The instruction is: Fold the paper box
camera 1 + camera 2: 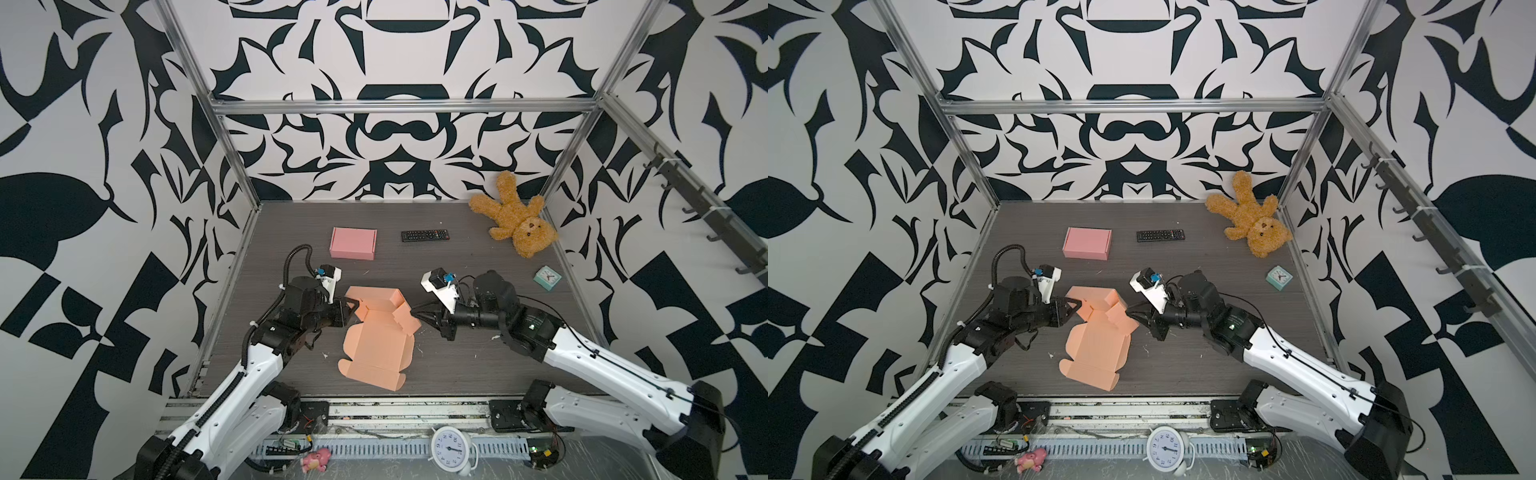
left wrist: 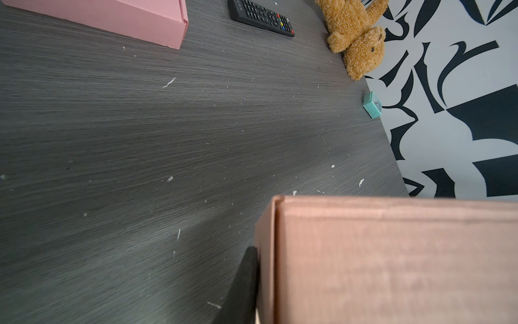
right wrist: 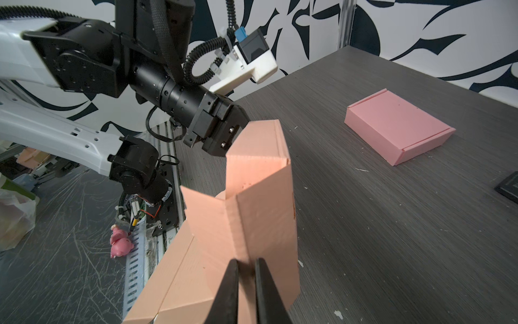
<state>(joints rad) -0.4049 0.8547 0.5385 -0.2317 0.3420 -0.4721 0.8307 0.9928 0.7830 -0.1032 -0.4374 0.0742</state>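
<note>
Peach paper box (image 1: 376,345) sits half-folded on the table (image 1: 457,365), between both arms. Right gripper (image 3: 246,262) pinches a flap edge; left gripper (image 1: 351,311) clamps the raised wall, its far finger hidden behind cardboard.

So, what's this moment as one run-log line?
left end effector: shut on paper box; right end effector: shut on paper box; far wall raised, fold unfinished

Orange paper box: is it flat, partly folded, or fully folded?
The orange paper box is partly folded: far panels stand raised, near half lies flat.
</note>
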